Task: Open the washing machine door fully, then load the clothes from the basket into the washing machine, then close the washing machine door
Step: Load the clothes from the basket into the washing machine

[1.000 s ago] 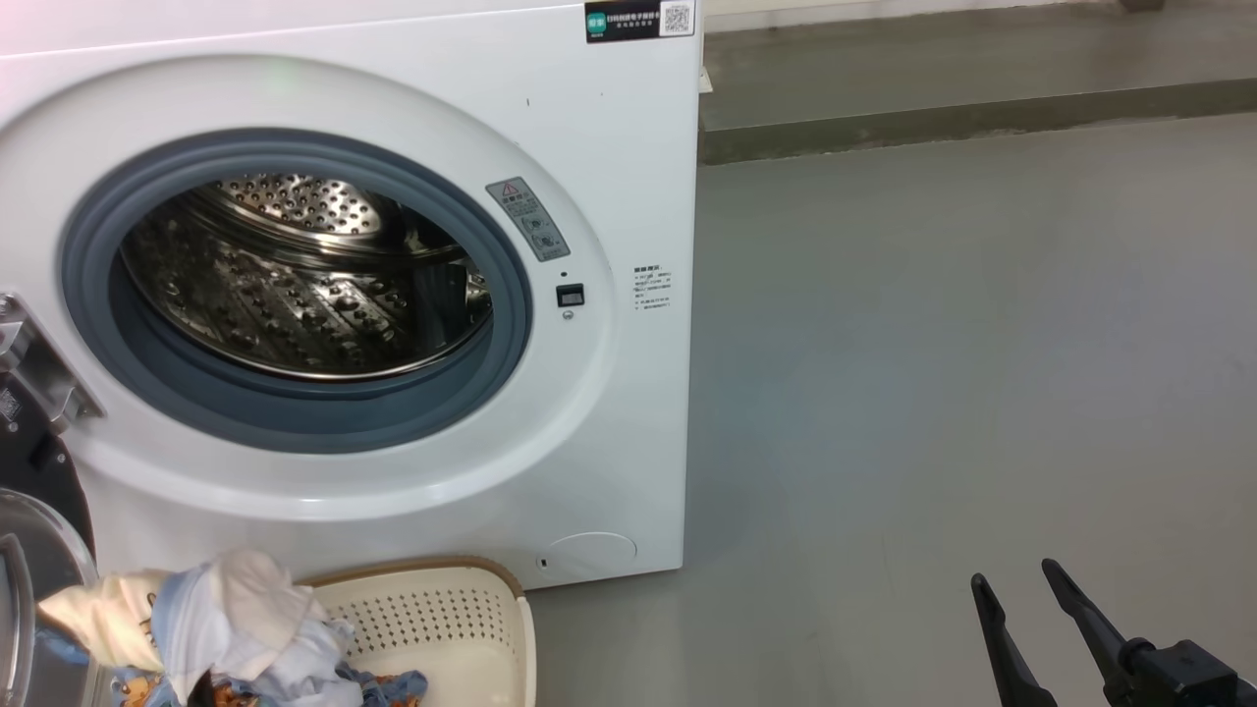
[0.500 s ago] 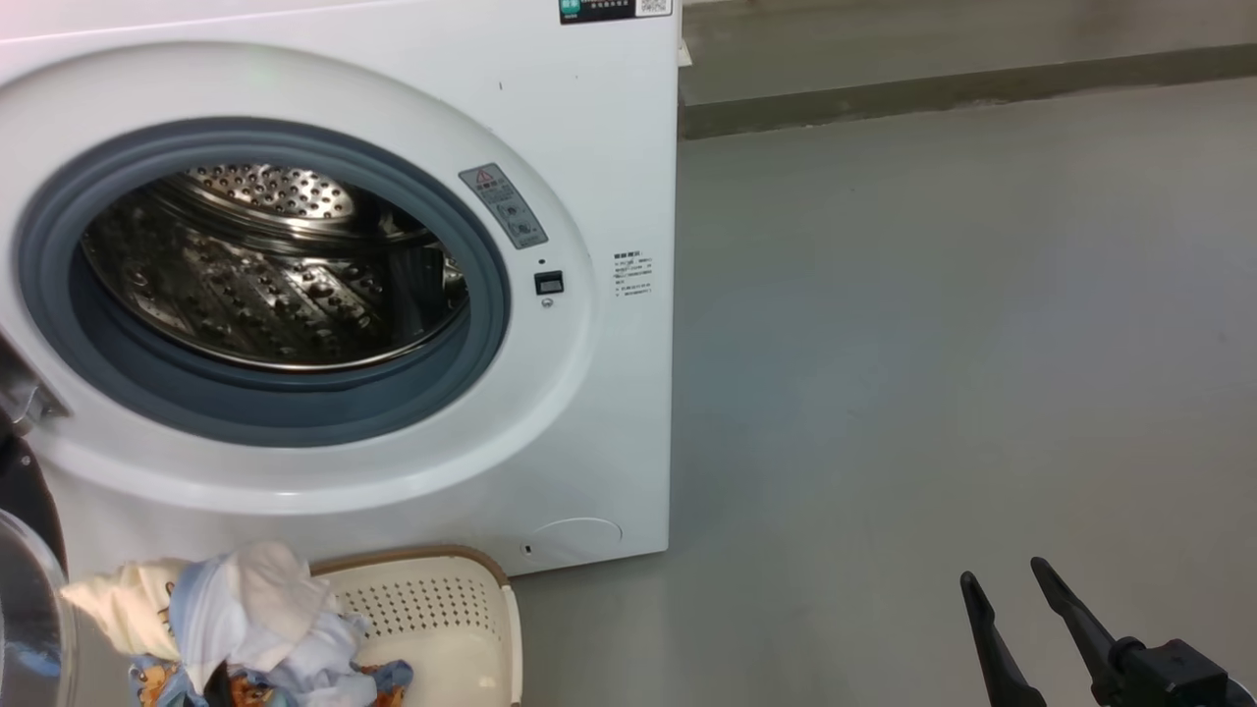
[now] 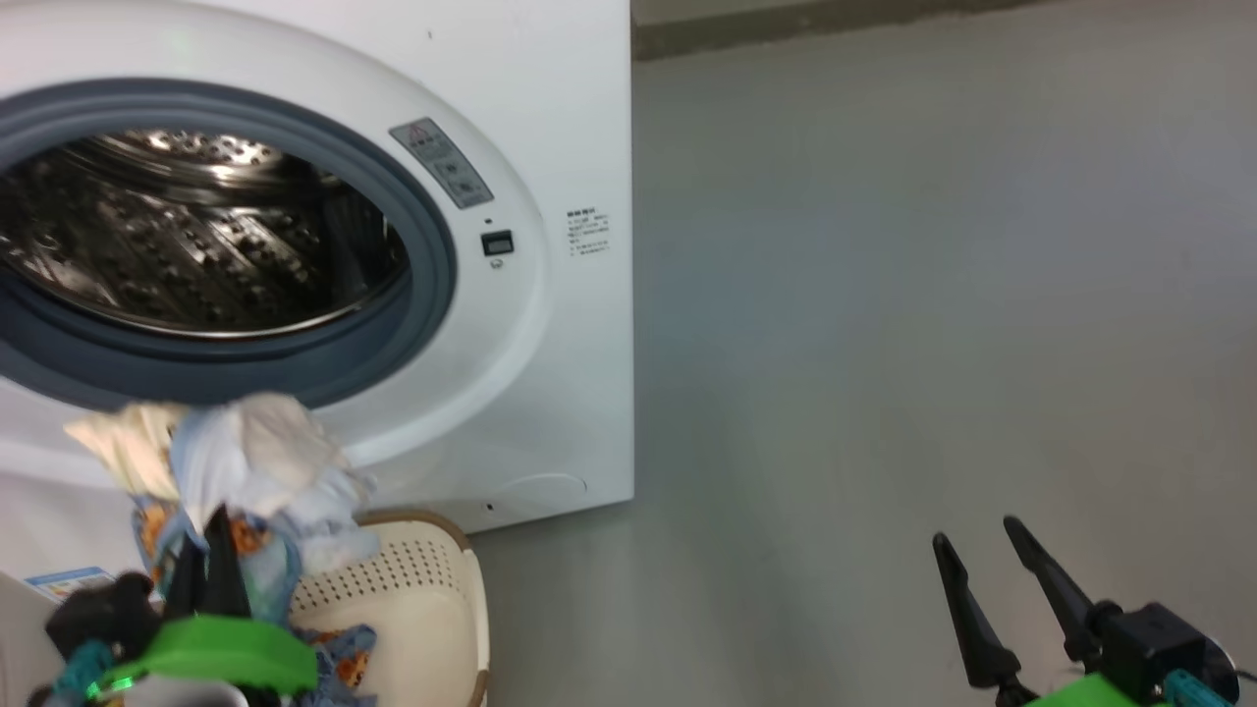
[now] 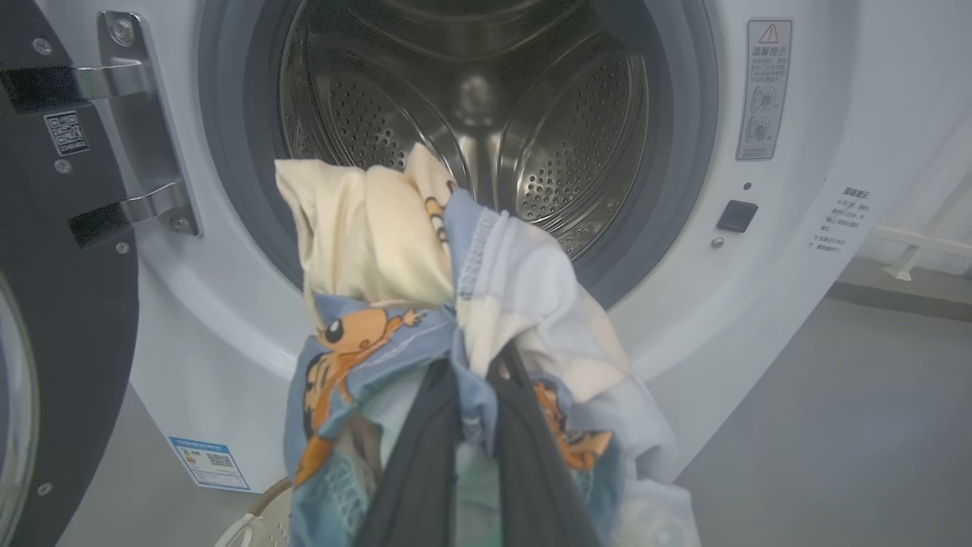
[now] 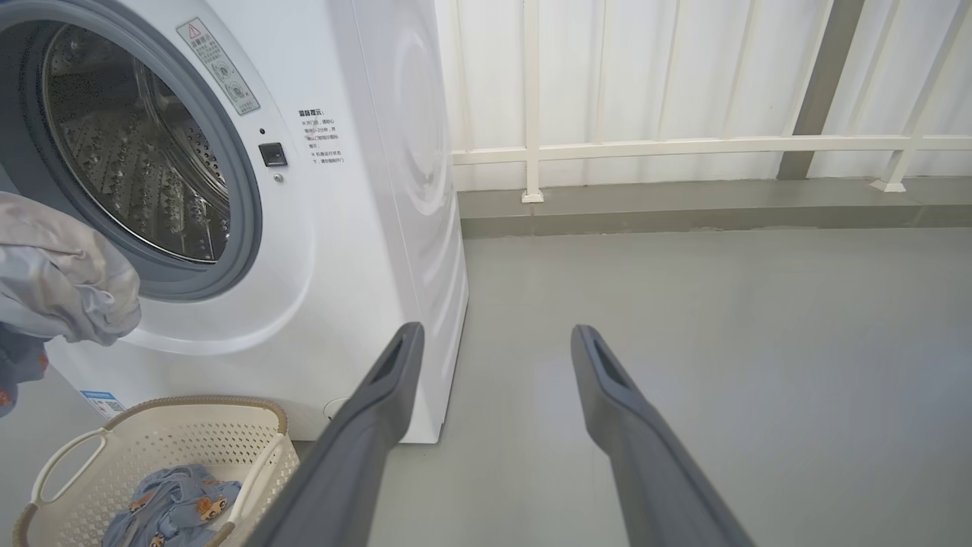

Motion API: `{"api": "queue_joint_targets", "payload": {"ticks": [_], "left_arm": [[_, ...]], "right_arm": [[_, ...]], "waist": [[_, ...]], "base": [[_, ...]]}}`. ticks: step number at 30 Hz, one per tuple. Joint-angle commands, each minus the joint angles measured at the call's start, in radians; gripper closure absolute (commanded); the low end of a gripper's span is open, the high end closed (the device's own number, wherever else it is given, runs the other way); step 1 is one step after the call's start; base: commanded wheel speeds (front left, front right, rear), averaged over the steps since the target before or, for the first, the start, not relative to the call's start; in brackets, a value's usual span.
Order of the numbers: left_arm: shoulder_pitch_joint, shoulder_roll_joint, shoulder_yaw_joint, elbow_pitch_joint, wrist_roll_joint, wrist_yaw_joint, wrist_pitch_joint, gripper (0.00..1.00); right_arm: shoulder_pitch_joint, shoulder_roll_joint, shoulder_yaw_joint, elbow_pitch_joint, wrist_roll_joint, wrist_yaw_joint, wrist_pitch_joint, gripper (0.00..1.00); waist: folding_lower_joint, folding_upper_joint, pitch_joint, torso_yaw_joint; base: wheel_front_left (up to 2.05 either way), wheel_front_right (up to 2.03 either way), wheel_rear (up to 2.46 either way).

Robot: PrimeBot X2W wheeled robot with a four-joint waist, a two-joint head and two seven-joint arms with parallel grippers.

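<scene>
The white washing machine [image 3: 550, 147] stands with its steel drum [image 4: 486, 99] open. At the left, the washing machine door [image 4: 45, 304] hangs swung out on its hinge. My left gripper [image 3: 211, 525] is shut on a bundle of clothes [image 3: 245, 462], cream, pale blue and orange-printed. It holds the bundle above the basket [image 3: 422, 589], in front of the lower gasket. In the left wrist view the clothes [image 4: 380, 243] cover the fingertips of the left gripper [image 4: 471, 380]. More printed clothes [image 5: 175, 501] lie in the basket [image 5: 250, 441]. My right gripper [image 3: 974, 530] is open over bare floor.
Grey floor [image 3: 933, 295] stretches to the right of the machine. A raised kerb [image 5: 683, 216] and a white railing [image 5: 683, 144] run along the back. A blue sticker [image 4: 209, 462] sits low on the machine's front.
The head camera has tilted down and right. My left gripper has moved into view, carrying the bundle of clothes across to the drum opening's lower edge. The right gripper stays open.
</scene>
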Motion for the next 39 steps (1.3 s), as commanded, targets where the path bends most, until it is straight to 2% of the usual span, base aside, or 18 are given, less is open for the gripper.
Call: {"api": "queue_joint_targets", "payload": {"ticks": [1, 5, 11, 18, 39], "left_arm": [[-0.079, 0.038, 0.032, -0.005, 0.011, 0.007, -0.007, 1.00], [-0.203, 0.072, 0.051, 0.046, 0.013, 0.019, -0.009, 1.00], [-0.403, 0.154, 0.072, 0.149, 0.037, 0.029, -0.012, 1.00], [-0.602, 0.238, 0.102, 0.285, 0.061, 0.042, -0.015, 1.00], [-0.900, 0.338, 0.158, 0.431, 0.151, 0.071, -0.015, 1.00]], "right_arm": [[-0.050, -0.006, 0.030, -0.029, -0.004, 0.009, -0.005, 0.00], [-0.098, 0.007, 0.050, -0.041, 0.001, 0.009, -0.005, 0.00], [-0.165, 0.027, 0.077, -0.040, 0.014, 0.009, -0.005, 0.00], [-0.216, 0.037, 0.101, -0.029, 0.030, 0.009, -0.005, 0.00], [-0.226, 0.027, 0.151, -0.013, 0.075, 0.009, -0.005, 0.00]], "waist": [[0.0000, -0.0001, 0.072, -0.041], [0.0000, -0.0001, 0.154, -0.076], [0.0000, -0.0001, 0.278, -0.122], [0.0000, -0.0001, 0.375, -0.167], [0.0000, -0.0001, 0.542, -0.239]], "base": [[0.00, 0.00, 0.00], [0.00, 0.00, 0.00], [0.00, 0.00, 0.00], [0.00, 0.00, 0.00], [0.00, 0.00, 0.00]]}}
